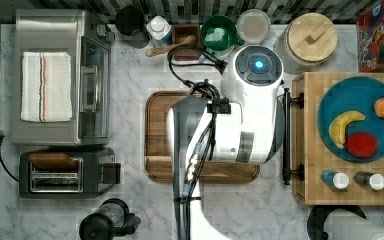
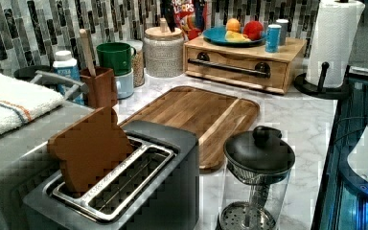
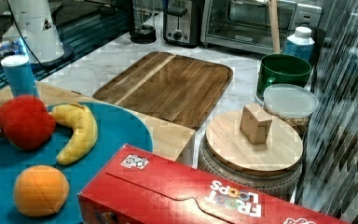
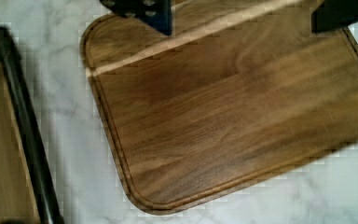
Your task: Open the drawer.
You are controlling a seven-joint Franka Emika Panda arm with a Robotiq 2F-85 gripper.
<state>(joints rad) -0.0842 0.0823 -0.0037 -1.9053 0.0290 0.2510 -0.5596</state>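
We record dark fingers [image 4: 140, 11] on the gripper [image 4: 242, 14], parted over a dark brown tray [image 4: 233, 121] crossed by one pale stripe. Beside the gripper, the pale wood drawer [image 2: 235, 72] carries a black bar handle [image 4: 25, 126]. The counter [image 4: 70, 140] beneath is white marble with grey veins. Beyond the drawer, a blue plate [image 1: 330, 107] holds a yellow banana [image 1: 342, 127].
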